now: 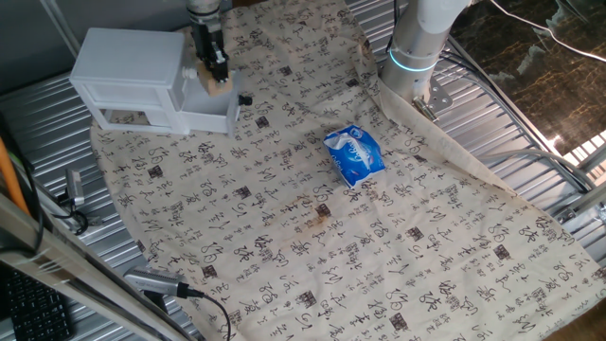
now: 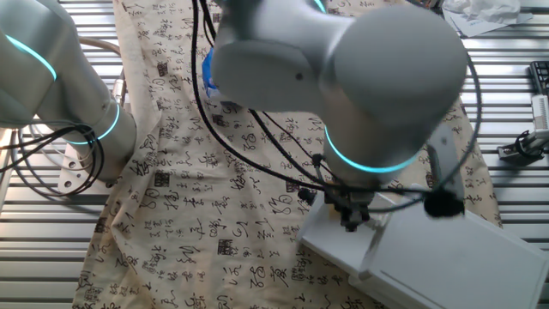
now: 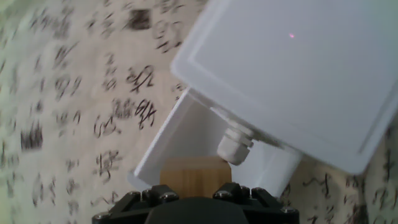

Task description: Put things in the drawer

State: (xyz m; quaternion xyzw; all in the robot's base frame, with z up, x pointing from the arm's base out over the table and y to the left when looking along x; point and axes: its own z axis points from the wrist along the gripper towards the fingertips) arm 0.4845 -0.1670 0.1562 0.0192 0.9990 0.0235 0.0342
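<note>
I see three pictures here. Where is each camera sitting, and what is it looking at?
One fixed view: high above the patterned cloth, looking down; shows the arm's base and the gripper holding the wooden block over the drawer.
The other fixed view: behind the arm, whose big joints fill the frame, facing the white cabinet.
Hand view: on the hand, looking along the fingers at block and drawer.
All three share the cabinet.
</note>
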